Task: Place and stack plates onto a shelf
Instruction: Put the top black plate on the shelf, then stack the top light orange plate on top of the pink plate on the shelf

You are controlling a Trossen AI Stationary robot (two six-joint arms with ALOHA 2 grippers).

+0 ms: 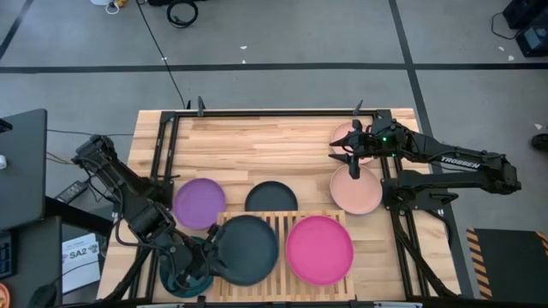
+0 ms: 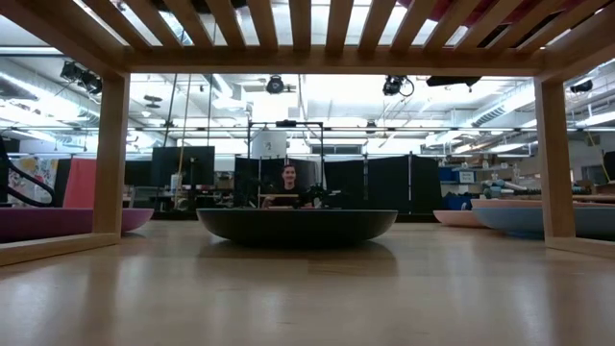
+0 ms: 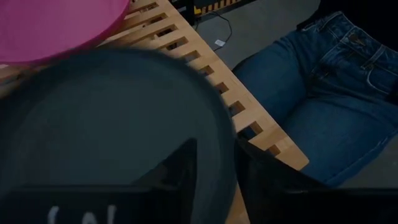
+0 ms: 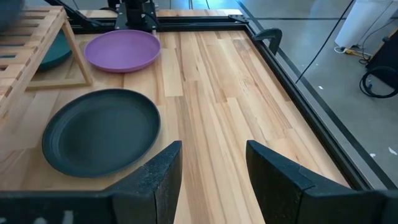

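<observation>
— Plates first: how would you expect that round matte dark grey plate [image 1: 247,249] on the light wooden slatted shelf [image 1: 278,224] to handle?

— Stiff, fairly light and smooth-skinned, I'd judge. The low rim is the only real purchase, so pinch it across the edge. It lies flat on the shelf's left half, just beside the round magenta plate [image 1: 318,249] on the right half.

— And the left gripper [image 3: 214,180]?

— Raised over the table's near-left corner, forearm angled in towards the shelf, fingers straddling that grey plate's rim. There's a gap showing between them, so they look parted rather than pinching; whether they touch the rim I can't say.

— The right one?

— The right gripper [image 4: 211,171] hangs over the far-right part of the table beside the round pale pink plate [image 1: 355,190], fingers spread, holding nothing.

— What's left on the table?

— A second dark grey plate [image 4: 102,130] and a round purple plate [image 4: 122,50].
</observation>
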